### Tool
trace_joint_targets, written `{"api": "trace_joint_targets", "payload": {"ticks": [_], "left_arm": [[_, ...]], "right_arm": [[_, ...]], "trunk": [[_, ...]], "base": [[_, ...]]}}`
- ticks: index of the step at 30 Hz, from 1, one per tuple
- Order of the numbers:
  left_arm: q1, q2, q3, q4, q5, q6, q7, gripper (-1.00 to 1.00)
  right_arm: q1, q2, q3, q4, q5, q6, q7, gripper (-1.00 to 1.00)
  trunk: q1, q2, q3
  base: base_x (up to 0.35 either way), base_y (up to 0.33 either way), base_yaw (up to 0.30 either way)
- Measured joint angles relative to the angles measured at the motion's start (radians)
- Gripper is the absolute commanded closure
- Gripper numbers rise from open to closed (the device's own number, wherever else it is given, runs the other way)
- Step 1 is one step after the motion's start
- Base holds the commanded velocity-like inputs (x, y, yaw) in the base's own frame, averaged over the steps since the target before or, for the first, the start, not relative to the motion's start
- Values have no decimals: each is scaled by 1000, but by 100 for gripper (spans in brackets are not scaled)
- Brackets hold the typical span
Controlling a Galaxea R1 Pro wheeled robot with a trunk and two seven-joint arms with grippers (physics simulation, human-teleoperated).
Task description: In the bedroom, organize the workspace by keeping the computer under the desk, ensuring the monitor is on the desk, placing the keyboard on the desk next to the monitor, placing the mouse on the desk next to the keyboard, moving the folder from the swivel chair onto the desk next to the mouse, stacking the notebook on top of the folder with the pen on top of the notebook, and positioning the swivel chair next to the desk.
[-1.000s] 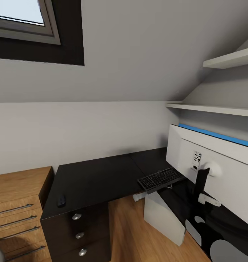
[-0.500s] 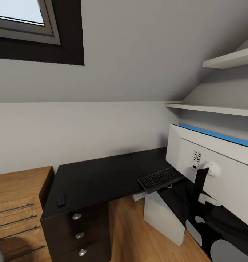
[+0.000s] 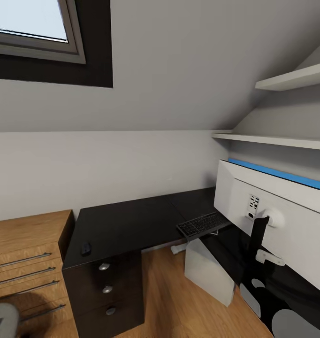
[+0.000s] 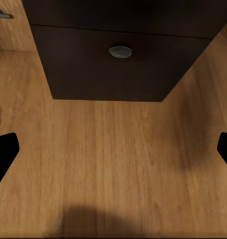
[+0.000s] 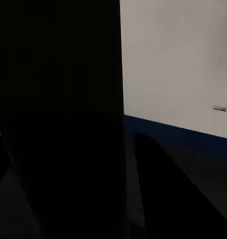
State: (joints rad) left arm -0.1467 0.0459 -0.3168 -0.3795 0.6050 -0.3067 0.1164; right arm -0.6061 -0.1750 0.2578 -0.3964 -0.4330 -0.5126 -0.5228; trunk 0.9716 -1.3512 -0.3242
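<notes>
Desk stretches black across my head view, its three round-knobbed drawers on the near end beside a light wooden cabinet. I see the mouse near the desk's left front edge and the keyboard well apart from it, overhanging the inner edge just in front of the monitor, whose white back faces me. Below the keyboard the computer stands on the wooden floor. My left gripper is spread wide above that floor, facing a desk drawer; the right one's state I cannot tell.
</notes>
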Motion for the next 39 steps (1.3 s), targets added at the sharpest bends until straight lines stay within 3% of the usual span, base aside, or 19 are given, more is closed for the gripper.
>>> {"api": "trace_joint_targets", "payload": {"ticks": [16, 18, 25, 29, 39], "left_arm": [[0, -1, 0, 0, 0, 0, 0, -100], [0, -6, 3, -1, 1, -11, 0, -100], [0, 1, 1, 0, 1, -34, 0, -100], [0, 3, 0, 0, 2, -39, 0, -100], [0, 4, 1, 0, 2, -40, 0, -100]], "right_arm": [[0, 0, 1, 0, -3, 0, 2, 100], [-2, 7, 21, 3, -20, -19, -3, 100], [-2, 25, 28, 3, -1, -14, -2, 100], [-2, 27, 12, 3, 42, -1, -1, 100], [-1, 28, 5, 3, 45, -3, 0, 100]], "trunk": [[0, 0, 0], [0, 0, 0], [0, 0, 0], [0, 0, 0], [0, 0, 0]], "base": [[-116, 0, 0], [0, 0, 0], [0, 0, 0], [-33, -10, 0], [-241, -116, 0]]}}
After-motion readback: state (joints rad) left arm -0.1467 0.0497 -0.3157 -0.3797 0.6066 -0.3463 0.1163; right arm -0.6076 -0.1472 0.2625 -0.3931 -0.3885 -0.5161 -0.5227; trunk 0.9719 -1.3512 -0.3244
